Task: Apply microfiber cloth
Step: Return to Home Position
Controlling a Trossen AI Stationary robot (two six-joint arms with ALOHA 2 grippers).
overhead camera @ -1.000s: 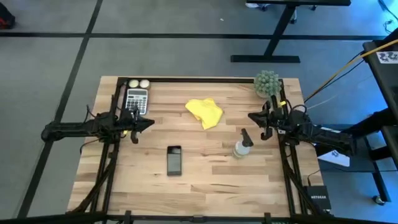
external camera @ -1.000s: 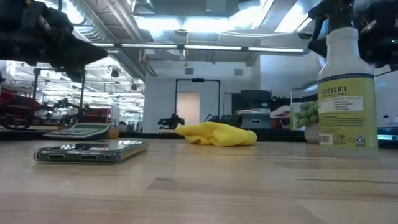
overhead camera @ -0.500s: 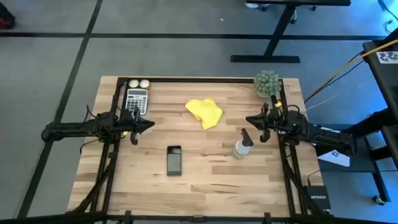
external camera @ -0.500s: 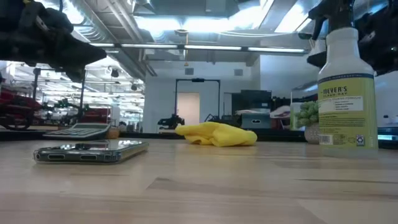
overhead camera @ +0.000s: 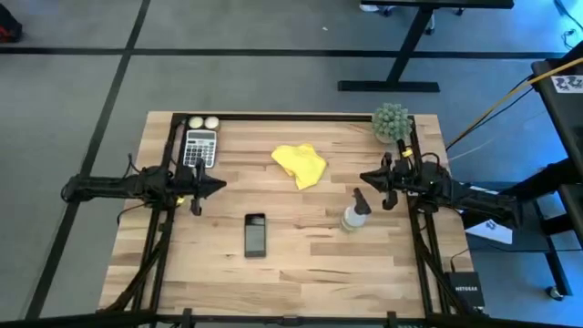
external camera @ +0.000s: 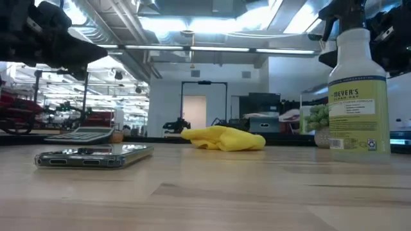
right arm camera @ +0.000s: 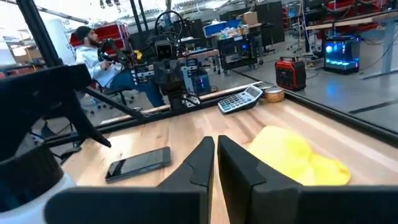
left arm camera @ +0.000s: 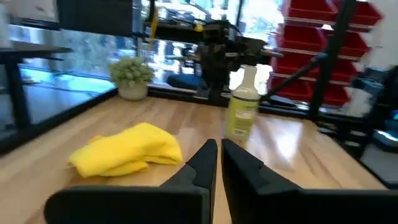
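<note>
The yellow microfiber cloth lies crumpled on the wooden table, far of centre; it also shows in the low view and both wrist views. A black smartphone lies flat near the table's middle, nearer than the cloth. My left gripper hovers shut at the table's left, left of the cloth. My right gripper hovers shut at the right, just beyond a spray bottle. Neither holds anything.
A calculator and two small flat-topped tubs sit at the far left corner. A green ball-shaped plant stands at the far right. The spray bottle stands upright between my right gripper and the phone. A seated person shows beyond the table.
My right gripper has edged a little toward the table's left, staying shut. The cloth, phone and bottle have not moved.
</note>
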